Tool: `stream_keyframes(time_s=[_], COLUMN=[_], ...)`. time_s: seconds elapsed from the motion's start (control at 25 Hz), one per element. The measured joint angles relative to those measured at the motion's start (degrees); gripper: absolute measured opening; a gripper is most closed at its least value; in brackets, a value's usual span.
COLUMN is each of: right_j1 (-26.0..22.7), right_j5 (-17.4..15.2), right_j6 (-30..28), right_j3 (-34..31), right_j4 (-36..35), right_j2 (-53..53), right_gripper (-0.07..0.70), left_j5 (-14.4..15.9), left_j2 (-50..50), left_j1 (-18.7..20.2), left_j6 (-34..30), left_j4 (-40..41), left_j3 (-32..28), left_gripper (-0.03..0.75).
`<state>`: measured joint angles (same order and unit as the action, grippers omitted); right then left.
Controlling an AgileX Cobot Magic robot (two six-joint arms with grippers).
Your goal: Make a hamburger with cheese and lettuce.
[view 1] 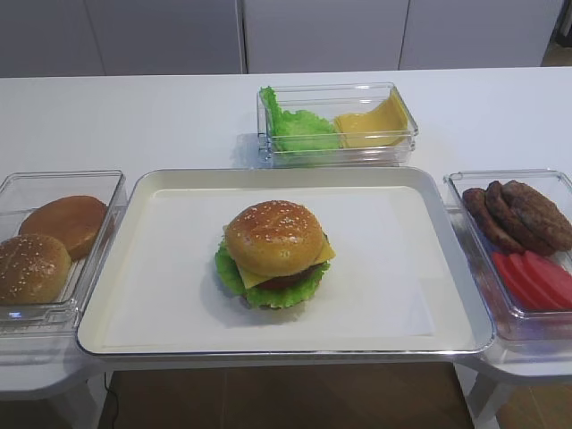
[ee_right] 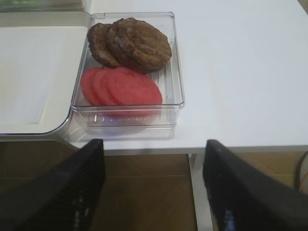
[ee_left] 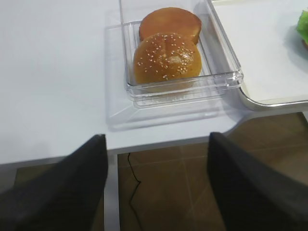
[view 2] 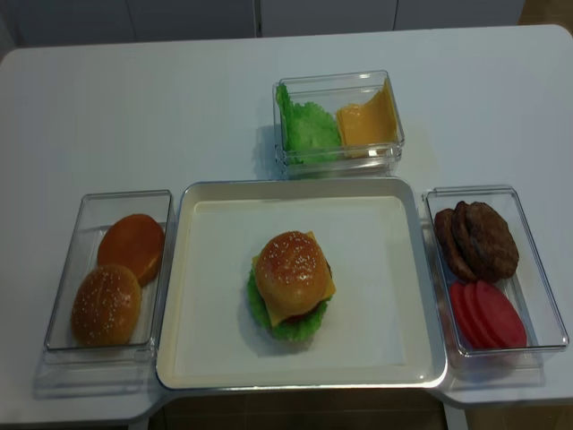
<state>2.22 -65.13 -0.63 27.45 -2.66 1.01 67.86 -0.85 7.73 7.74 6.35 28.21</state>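
Note:
The hamburger (view 1: 273, 250) (view 2: 292, 285) stands in the middle of the white tray (view 1: 402, 313) (view 2: 385, 340). Its sesame bun is on top, the cheese (view 1: 253, 280) pokes out as a yellow corner below it, and the lettuce (view 1: 268, 293) (view 2: 286, 327) frills out underneath. A bit of that lettuce (ee_left: 303, 24) also shows at the edge of the left wrist view. My left gripper (ee_left: 156, 139) is open and empty, off the table's front edge near the bun box. My right gripper (ee_right: 154, 142) is open and empty too, off the front edge near the patty box. Neither gripper appears in the high views.
A clear box (view 1: 54, 304) (ee_left: 226, 79) left of the tray holds a plain bun (view 1: 67, 221) and a sesame bun (view 1: 31, 266). The back box (view 1: 398, 143) holds green leaves and yellow slices. The right box (view 1: 536, 326) (ee_right: 175, 103) holds brown patties (ee_right: 134, 43) and red slices (ee_right: 122, 86).

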Motion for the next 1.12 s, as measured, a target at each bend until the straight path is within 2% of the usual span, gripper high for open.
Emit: stream_keyframes(time_s=[1.12], right_j1=[0.00], right_j5=[0.00], right_j6=[0.00], right_j3=[0.00], right_j4=[0.00], right_j2=[0.00], right_gripper=[0.501], left_j5=[0.00], left_j2=[0.00], left_j1=[0.00], left_j6=[2.19], left_j4=[1.20], left_j3=[0.00], left_gripper=[0.485])
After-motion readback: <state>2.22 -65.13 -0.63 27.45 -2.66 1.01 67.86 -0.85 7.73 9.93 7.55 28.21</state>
